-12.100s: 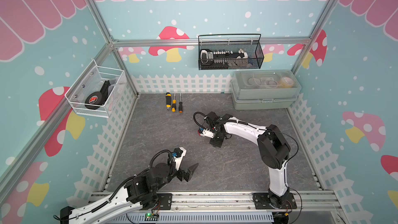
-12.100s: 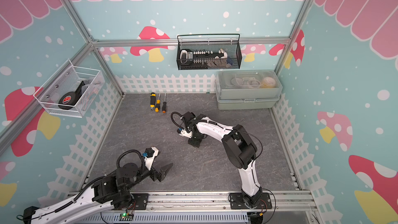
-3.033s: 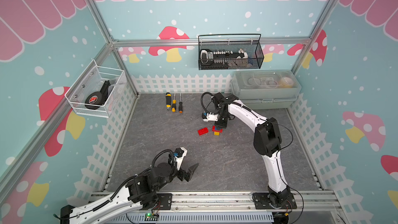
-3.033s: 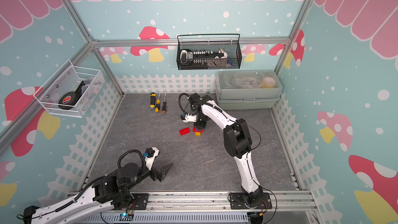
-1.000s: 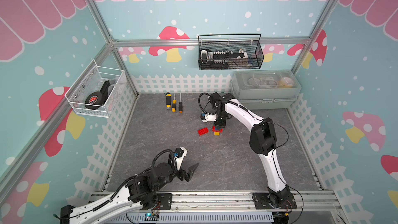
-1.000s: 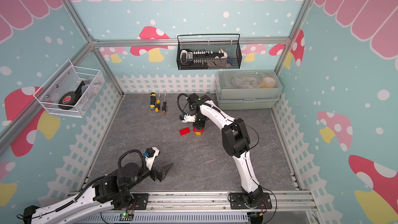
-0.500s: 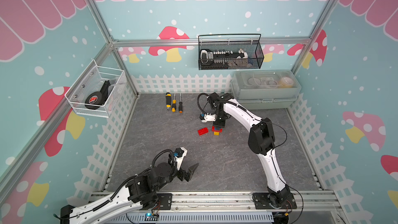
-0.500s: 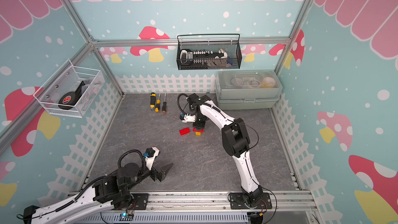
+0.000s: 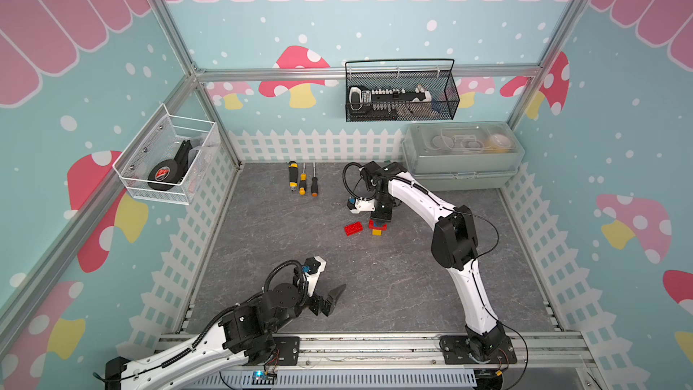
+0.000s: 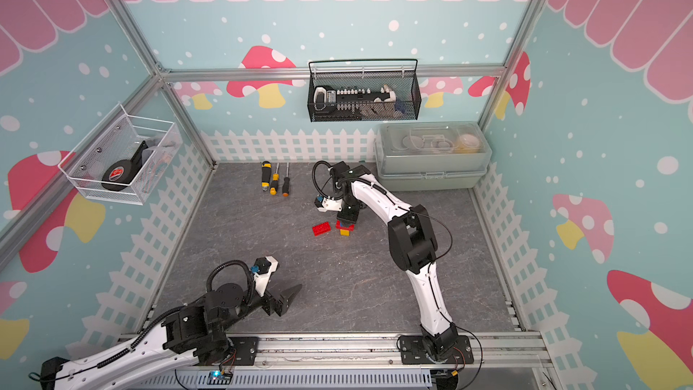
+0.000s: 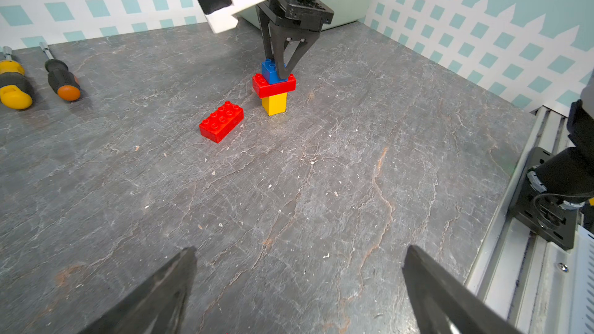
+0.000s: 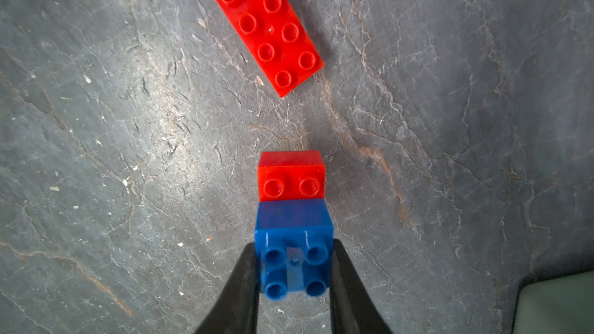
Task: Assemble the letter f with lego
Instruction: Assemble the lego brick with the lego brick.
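Tbl (image 11: 321, 187), 2 red bricks (image 11: 221, 121) (image 11: 273, 88), 1 blue brick (image 11: 269, 72)

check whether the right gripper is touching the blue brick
Touching. The right wrist view shows the right gripper shut on the blue brick, its fingers flat against both sides with no gap.

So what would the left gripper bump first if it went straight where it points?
Probably the grey table, since the open left gripper tilts down; the brick stack lies farther along.
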`<state>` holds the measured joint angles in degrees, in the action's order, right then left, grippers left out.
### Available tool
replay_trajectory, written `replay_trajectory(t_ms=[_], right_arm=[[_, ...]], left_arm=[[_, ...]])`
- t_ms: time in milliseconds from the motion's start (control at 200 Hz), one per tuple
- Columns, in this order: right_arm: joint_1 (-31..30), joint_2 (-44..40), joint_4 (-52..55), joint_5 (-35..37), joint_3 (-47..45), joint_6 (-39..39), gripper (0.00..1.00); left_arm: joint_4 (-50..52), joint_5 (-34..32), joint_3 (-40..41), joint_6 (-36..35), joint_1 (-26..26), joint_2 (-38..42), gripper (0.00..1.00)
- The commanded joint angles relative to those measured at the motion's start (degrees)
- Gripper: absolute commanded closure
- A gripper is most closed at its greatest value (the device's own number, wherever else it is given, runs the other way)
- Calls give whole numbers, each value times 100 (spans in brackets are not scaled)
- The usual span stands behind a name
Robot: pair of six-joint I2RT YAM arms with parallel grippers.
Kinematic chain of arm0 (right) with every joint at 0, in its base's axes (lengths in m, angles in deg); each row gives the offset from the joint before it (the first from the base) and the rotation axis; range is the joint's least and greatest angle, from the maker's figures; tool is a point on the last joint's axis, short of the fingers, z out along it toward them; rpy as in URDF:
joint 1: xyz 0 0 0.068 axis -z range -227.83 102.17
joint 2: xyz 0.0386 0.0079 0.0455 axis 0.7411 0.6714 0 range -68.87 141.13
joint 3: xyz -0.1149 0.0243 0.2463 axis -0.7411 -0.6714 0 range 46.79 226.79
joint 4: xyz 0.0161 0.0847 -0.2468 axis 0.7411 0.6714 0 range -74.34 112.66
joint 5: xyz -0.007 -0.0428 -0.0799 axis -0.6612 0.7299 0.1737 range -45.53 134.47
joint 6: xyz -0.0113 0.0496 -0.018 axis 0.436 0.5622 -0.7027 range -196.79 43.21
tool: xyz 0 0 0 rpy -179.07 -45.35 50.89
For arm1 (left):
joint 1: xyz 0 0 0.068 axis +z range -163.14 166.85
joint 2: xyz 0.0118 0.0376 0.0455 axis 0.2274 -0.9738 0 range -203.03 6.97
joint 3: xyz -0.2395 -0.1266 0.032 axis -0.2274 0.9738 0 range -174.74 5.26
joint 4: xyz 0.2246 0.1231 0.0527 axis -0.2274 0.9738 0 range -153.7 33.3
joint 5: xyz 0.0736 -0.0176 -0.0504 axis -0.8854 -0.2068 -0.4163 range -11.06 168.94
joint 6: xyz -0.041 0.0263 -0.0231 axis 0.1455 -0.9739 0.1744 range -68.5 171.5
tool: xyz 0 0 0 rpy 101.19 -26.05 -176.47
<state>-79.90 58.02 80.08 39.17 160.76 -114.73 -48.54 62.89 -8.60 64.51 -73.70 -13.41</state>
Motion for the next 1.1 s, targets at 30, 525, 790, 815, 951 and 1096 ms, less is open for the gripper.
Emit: replay_trajectory(t_ms=[30,525,790,815,951,1096], right_arm=[[-16,587,390,-167,-215,-94,70],[-149,934,880,185,377,-74,69],[-251,1060,1017,249,681,-113,69],[-260,1086,1029,246,712,-115,69],[-295,1203,1072,245,795,-121,69],[-316,1241,1072,223,818,-117,69]], left_arm=[[-67,-1,25,-97,-40,-28,1],[-72,2,16,-97,-41,-34,1],[-66,-2,25,-97,-43,-21,1],[-65,-3,25,-95,-44,-25,1],[-64,-3,24,-98,-44,-14,1],[-64,-3,25,-92,-43,-15,1]])
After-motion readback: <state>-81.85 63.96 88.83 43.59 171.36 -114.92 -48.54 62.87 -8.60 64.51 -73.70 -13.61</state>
